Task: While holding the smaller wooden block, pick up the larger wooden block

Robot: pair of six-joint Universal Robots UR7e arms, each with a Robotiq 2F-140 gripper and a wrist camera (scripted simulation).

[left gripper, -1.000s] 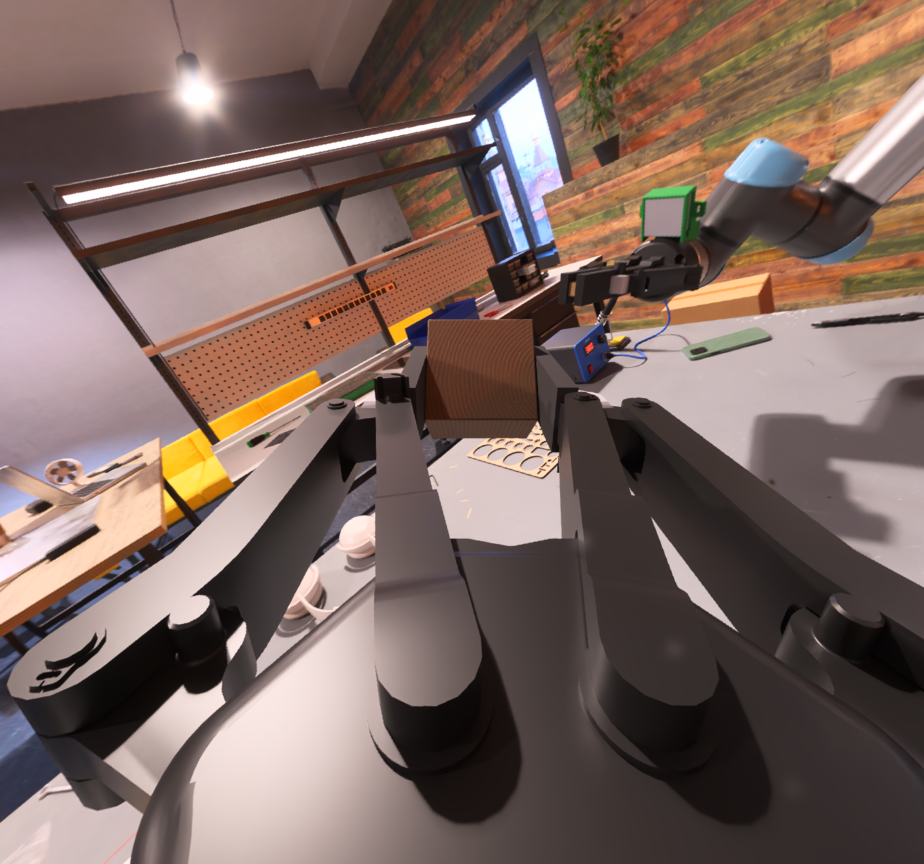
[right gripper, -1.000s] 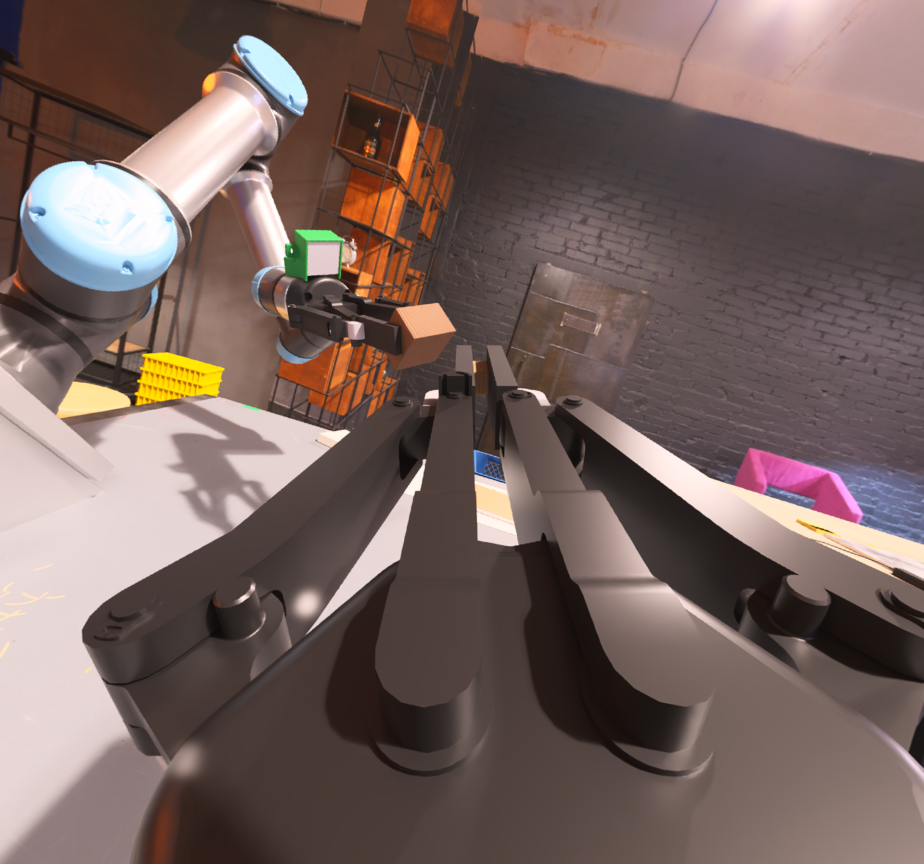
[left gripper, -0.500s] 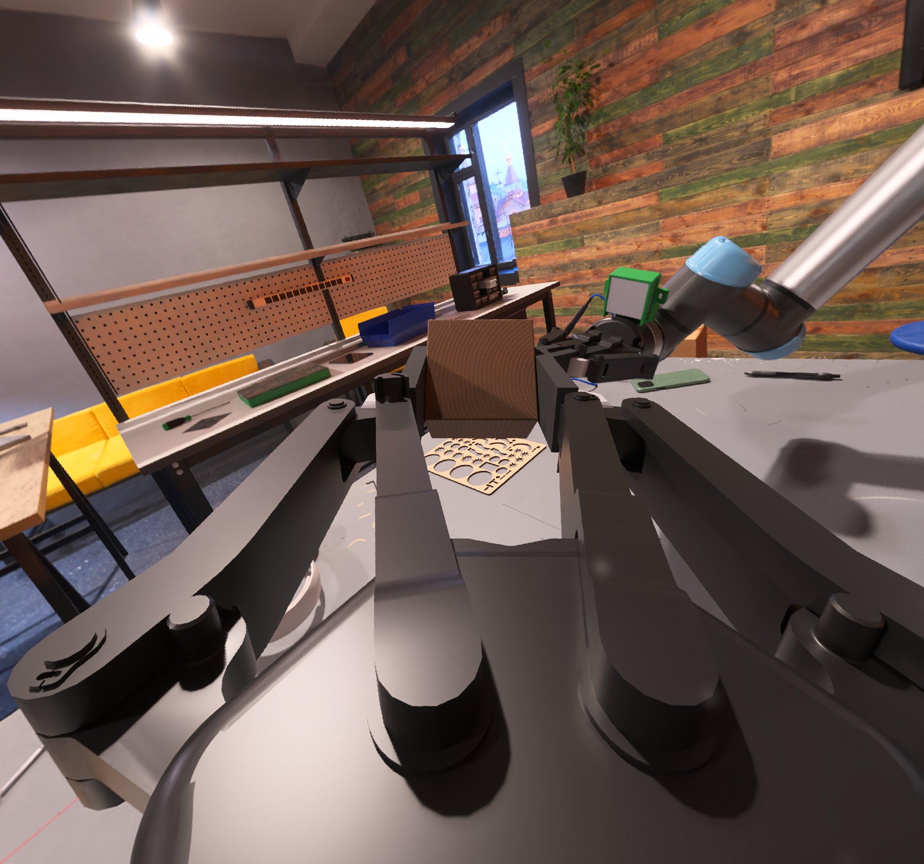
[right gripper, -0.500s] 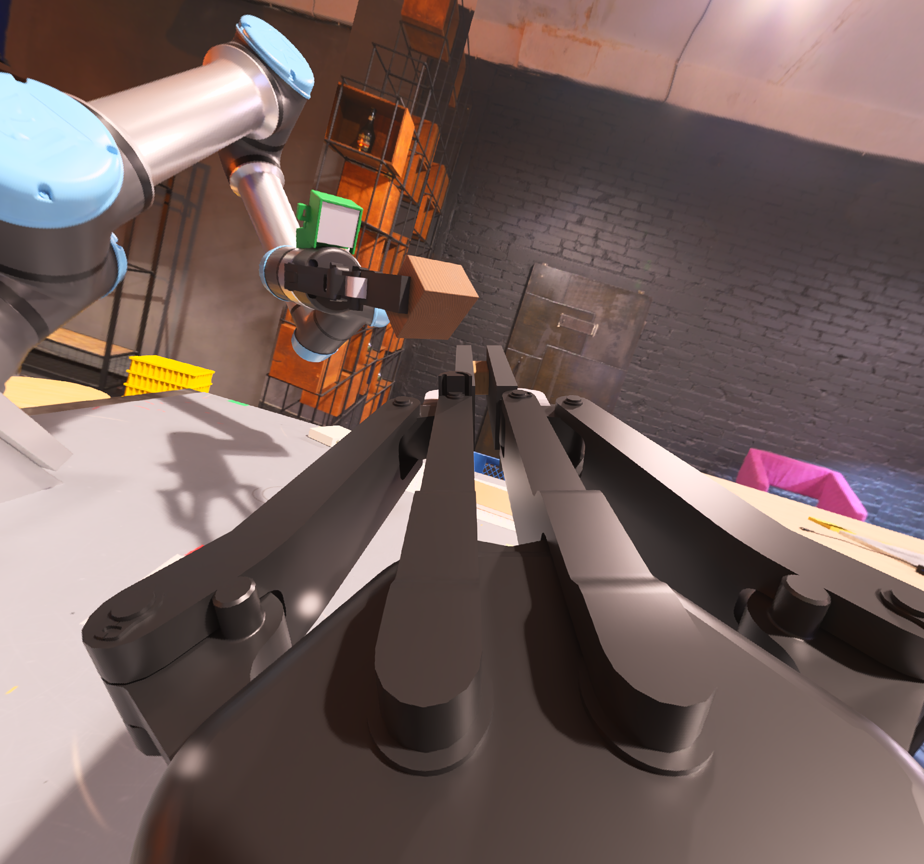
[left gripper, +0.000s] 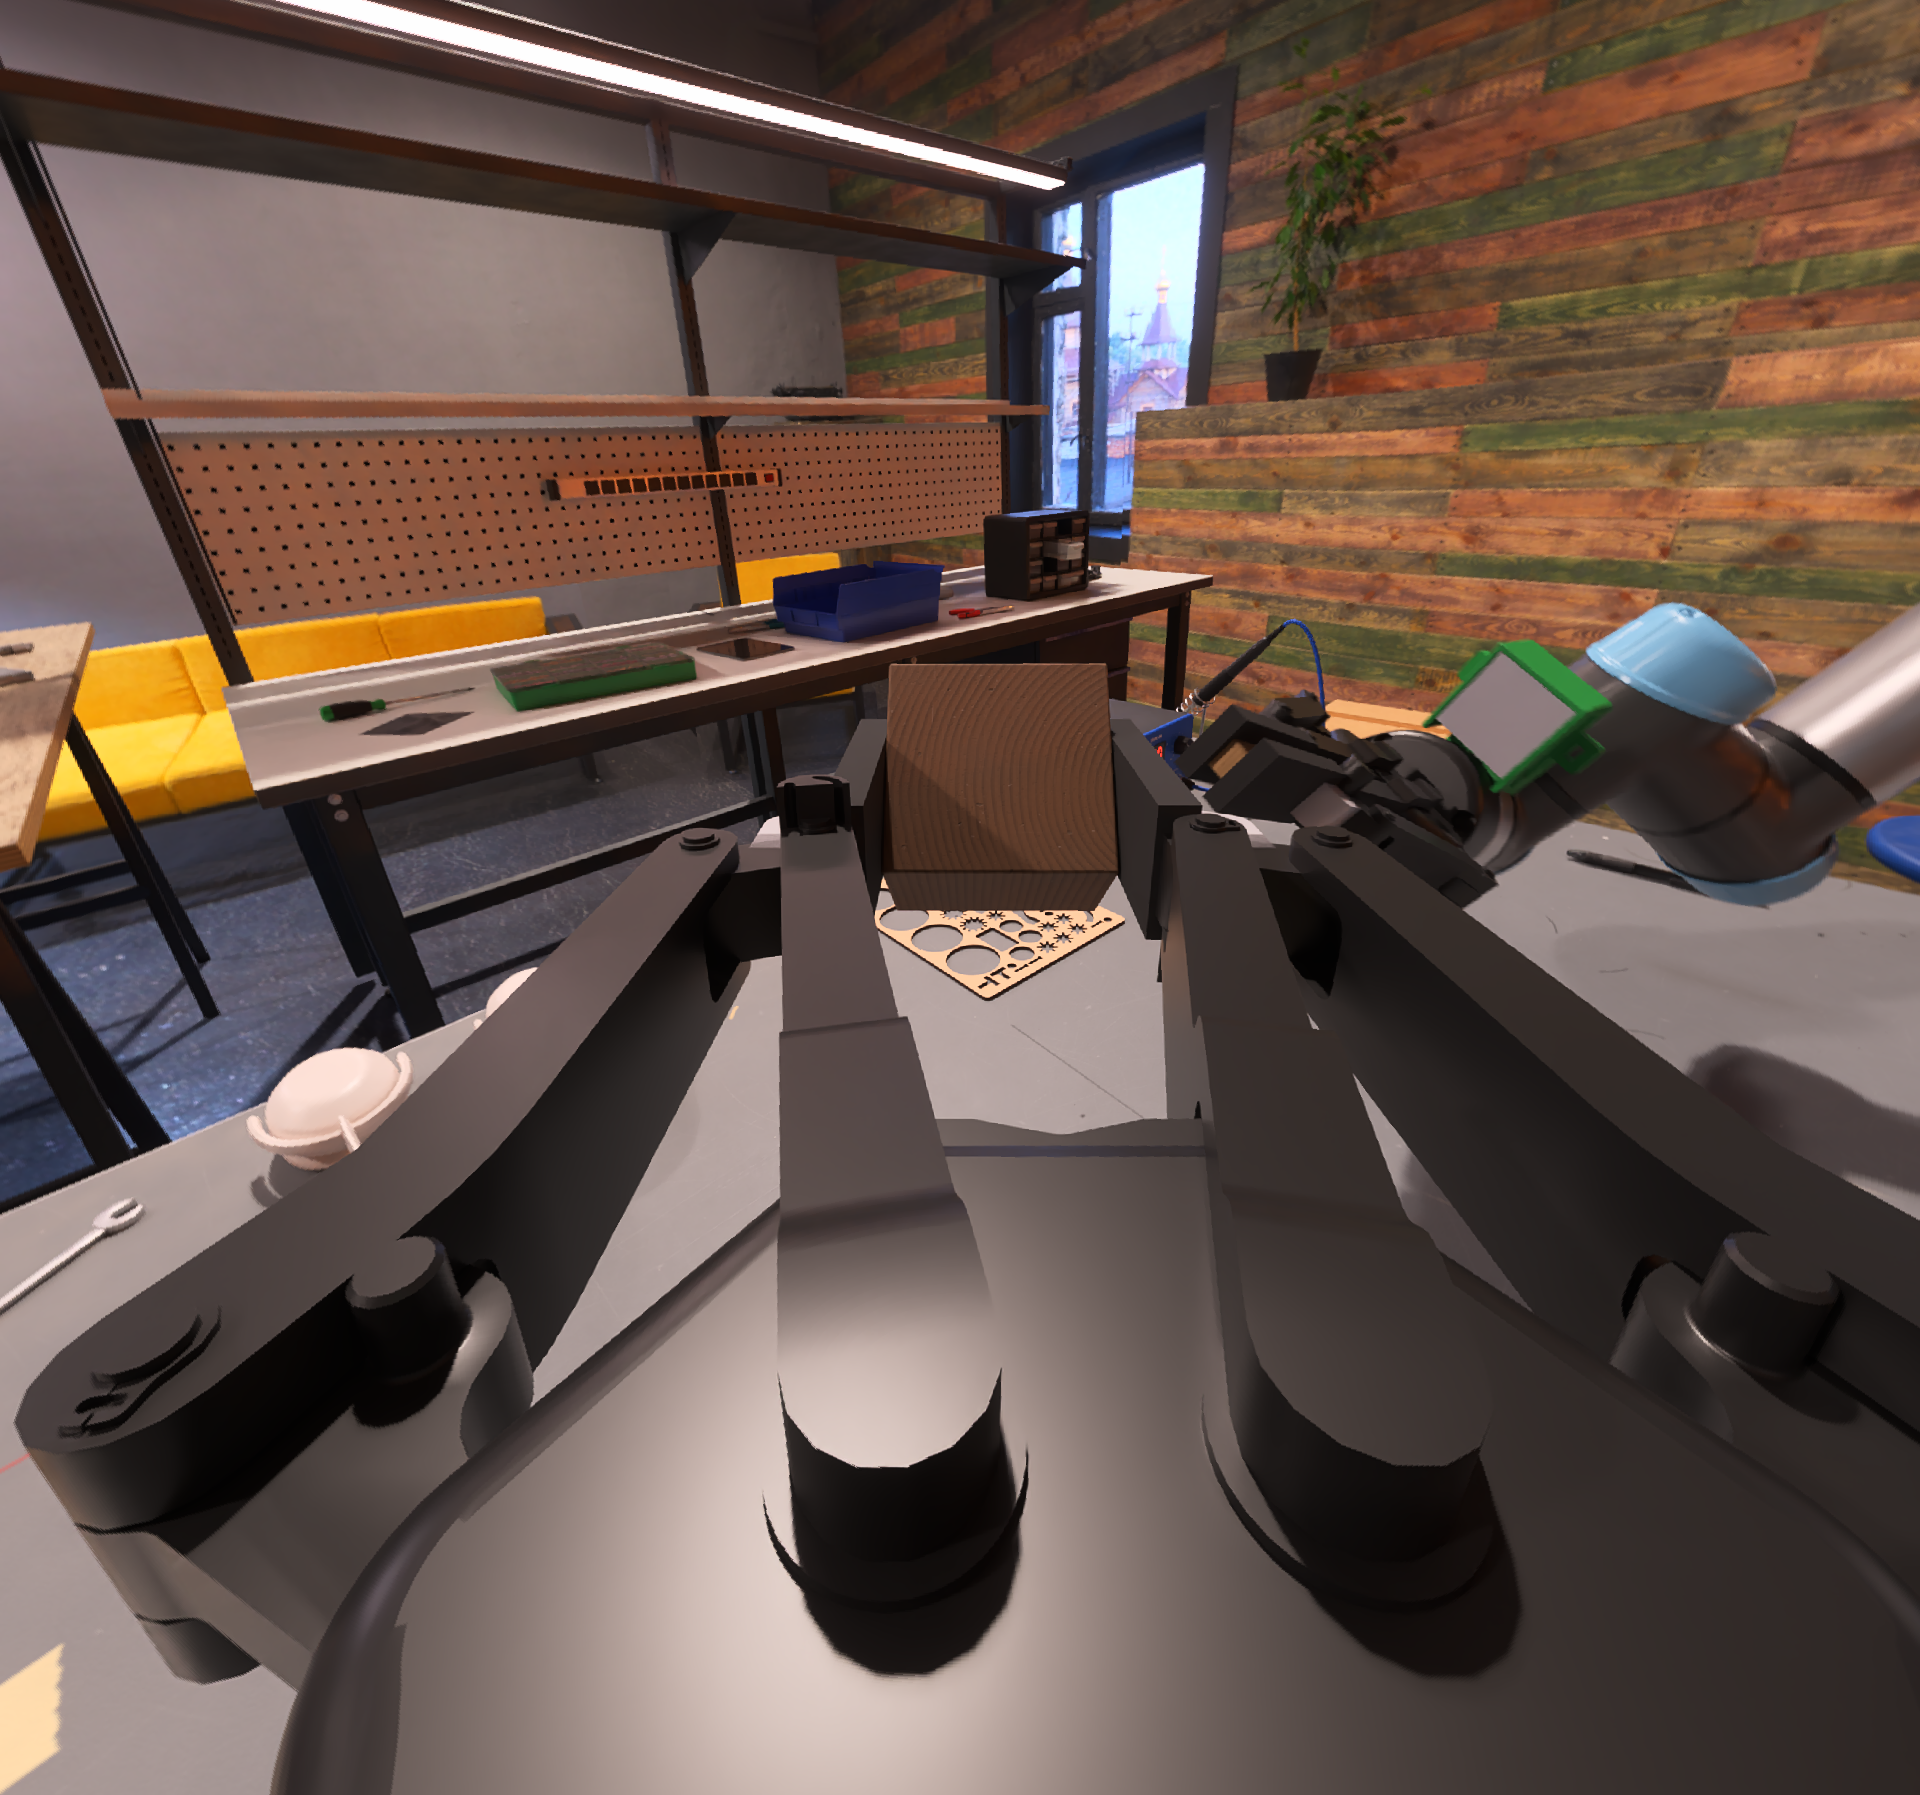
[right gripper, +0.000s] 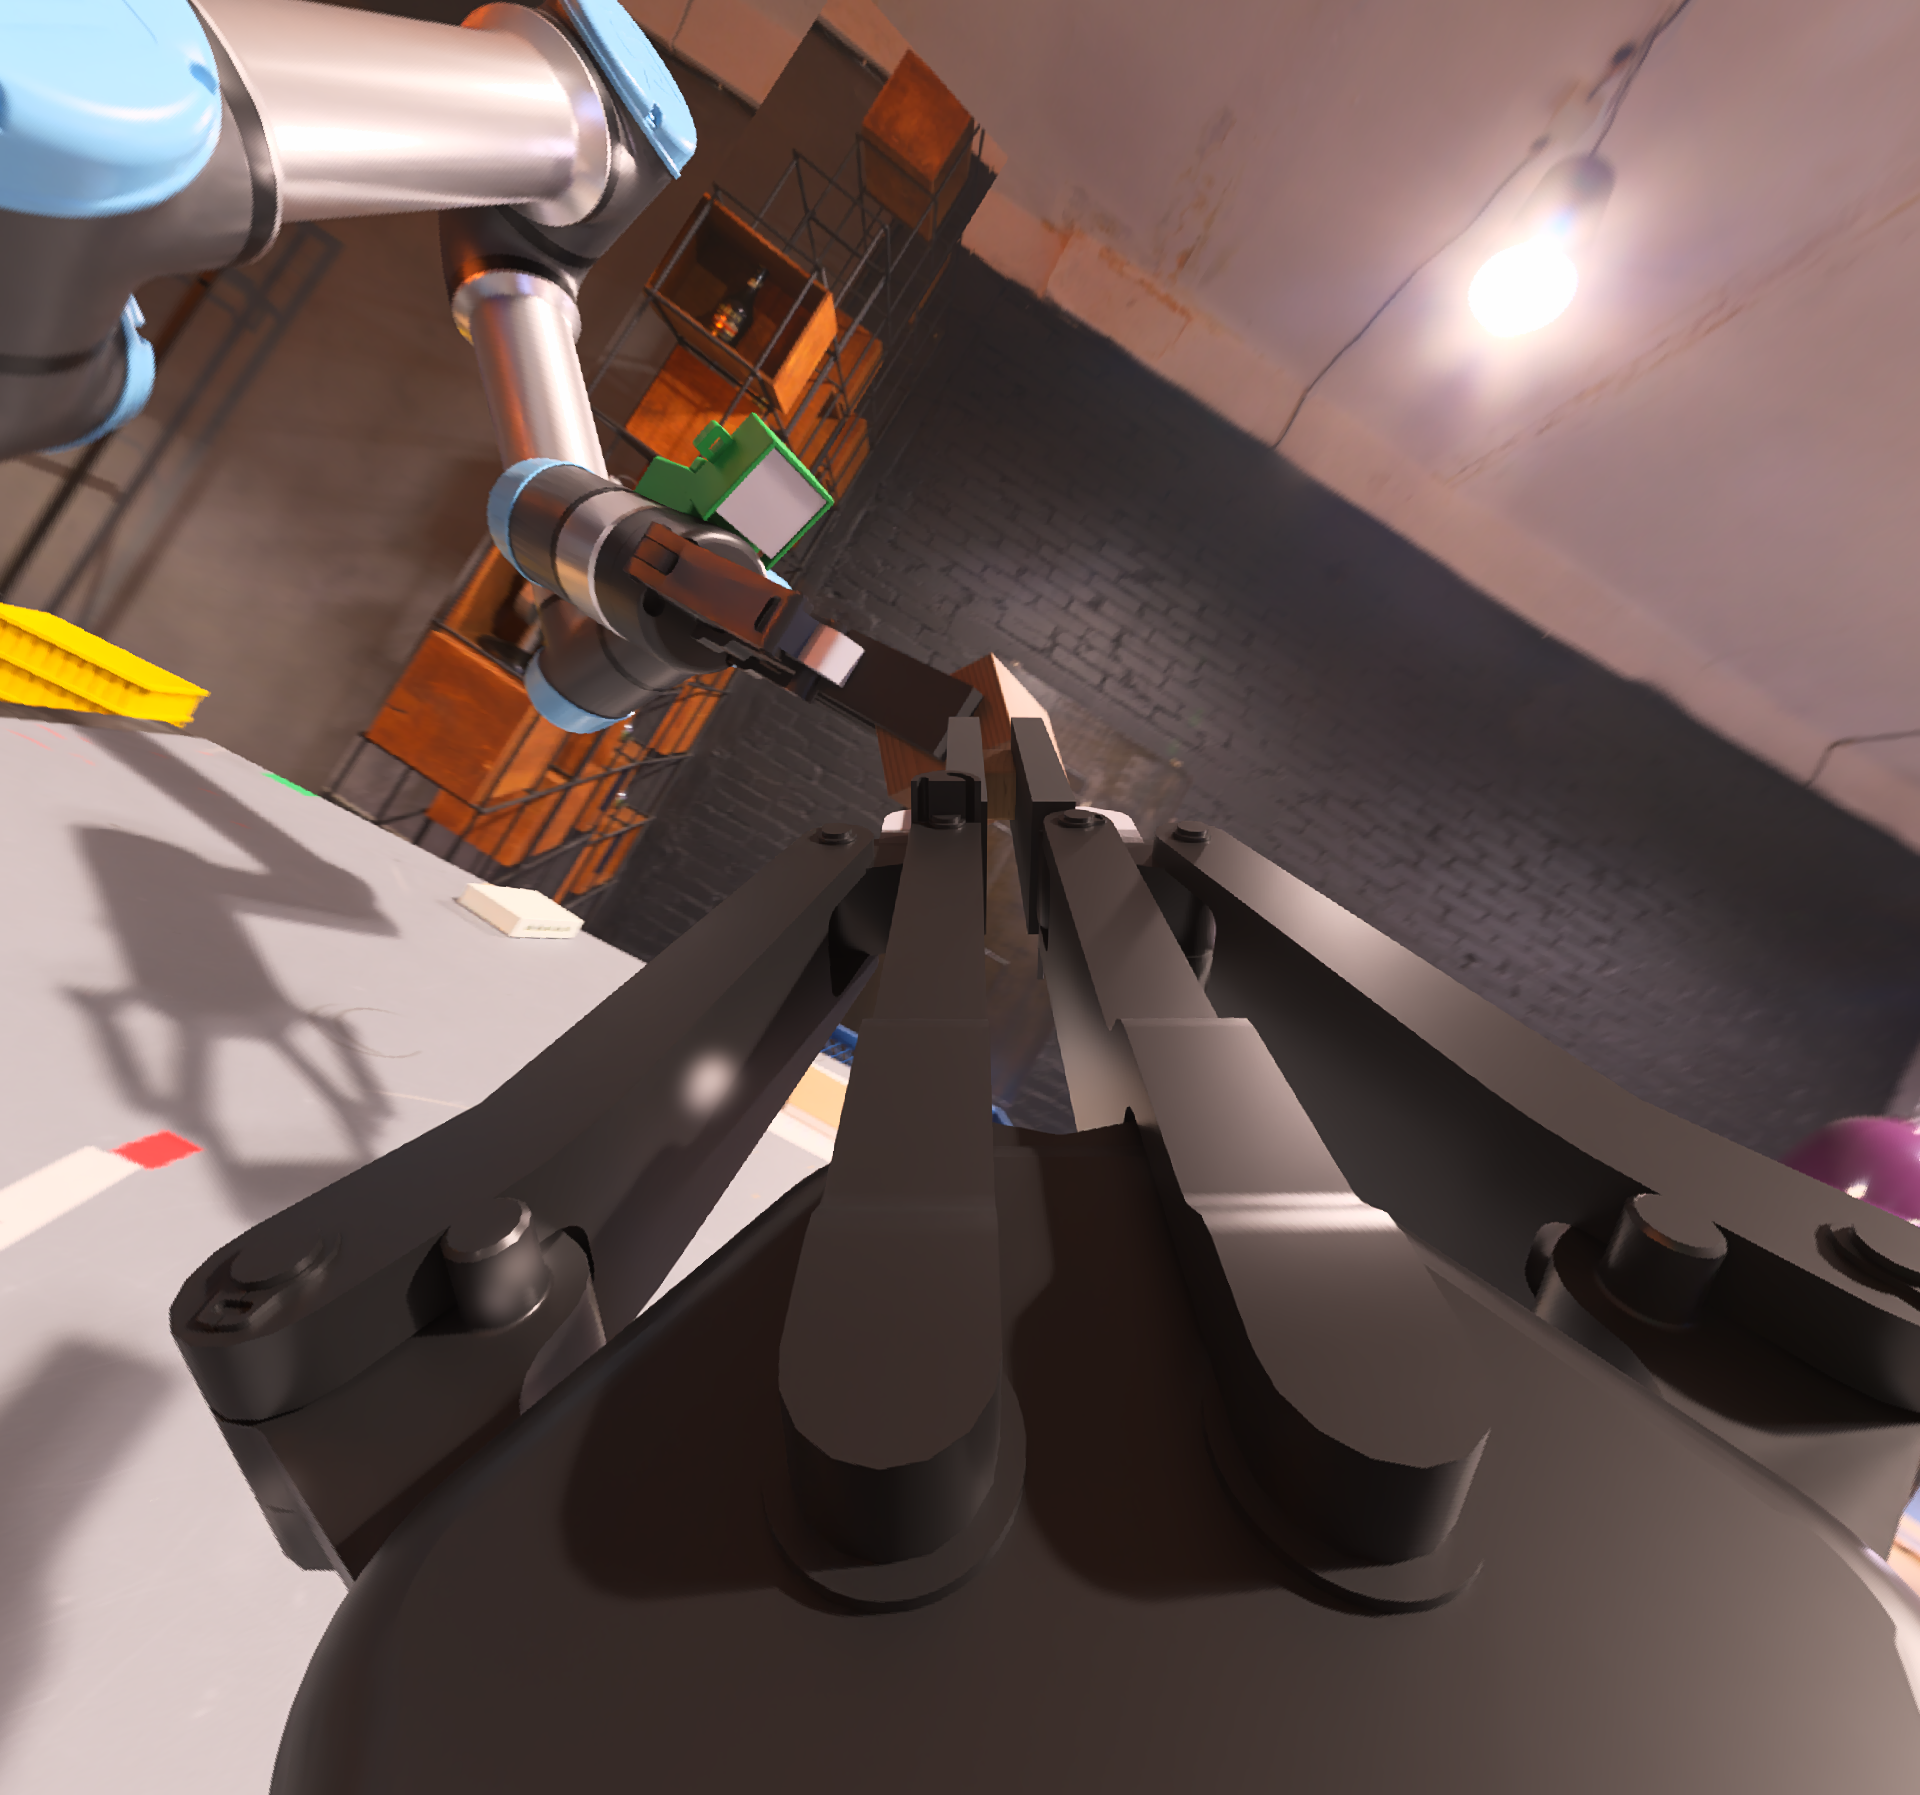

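You have both blocks up, so hold steady and keep both grips firm. Your left gripper (left gripper: 1000, 789) pinches the larger wooden block (left gripper: 997, 777) by two opposite sides, hanging clear above the stencil (left gripper: 997, 937) on the table (left gripper: 1621, 997). It looks almost cubic, with no clear long axis, its grain face toward the camera. Your right gripper (right gripper: 995, 777) is nearly pressed together, apparently on the smaller wooden block (right gripper: 1000, 795), a sliver barely visible.

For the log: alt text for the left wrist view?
The left gripper grips a large wooden block above a grey table. The right gripper is beside it; a stencil lies below.
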